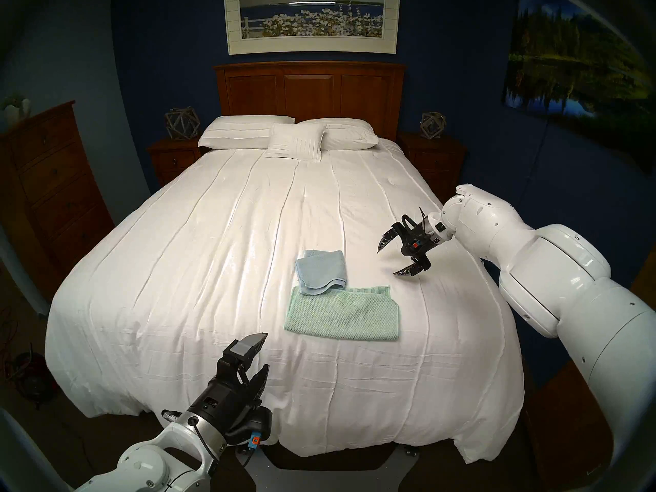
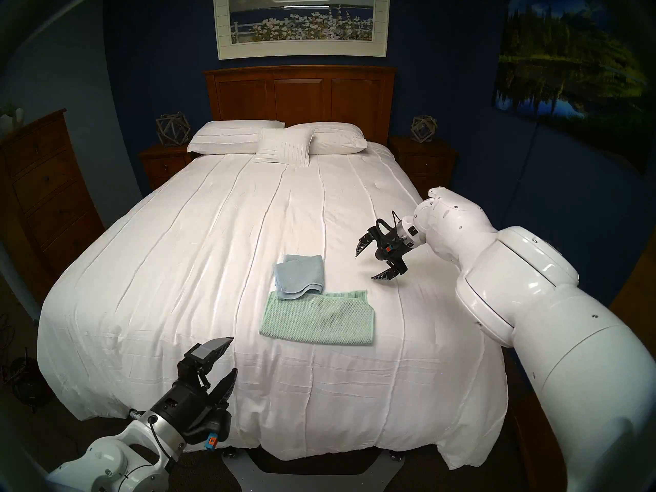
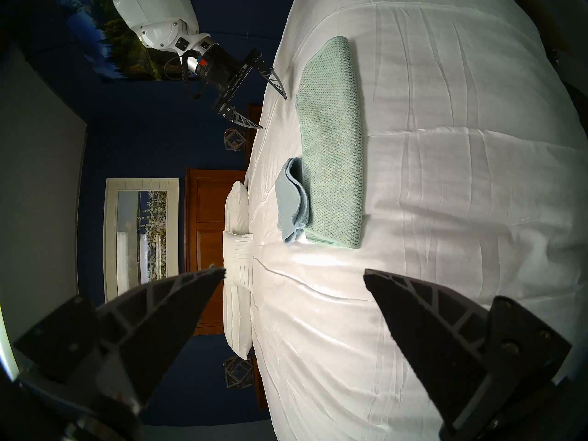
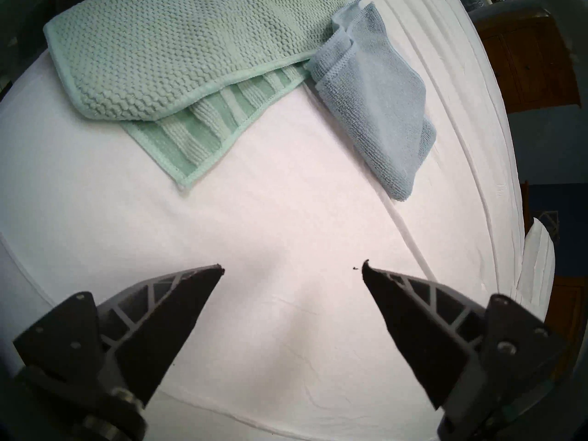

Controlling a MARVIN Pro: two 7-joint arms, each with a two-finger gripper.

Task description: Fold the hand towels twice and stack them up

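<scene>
The light blue towel (image 1: 321,272) lies folded on the white bedspread (image 1: 213,267), its near edge overlapping the far left edge of the mint green waffle towel (image 1: 342,315). The green towel is folded once into a long strip, a striped lower layer peeking out along its far edge. Both show in the right wrist view: blue (image 4: 375,106), green (image 4: 165,55); and in the left wrist view: blue (image 3: 291,201), green (image 3: 332,144). My right gripper (image 1: 387,262) is open and empty, above the bed right of the towels. My left gripper (image 1: 264,349) is open and empty, near the bed's foot.
White pillows (image 1: 284,136) lie at the wooden headboard (image 1: 309,90). Nightstands (image 1: 174,157) flank the bed. A tall dresser (image 1: 46,182) stands at the left. The bedspread drops off at the near edge (image 1: 319,438).
</scene>
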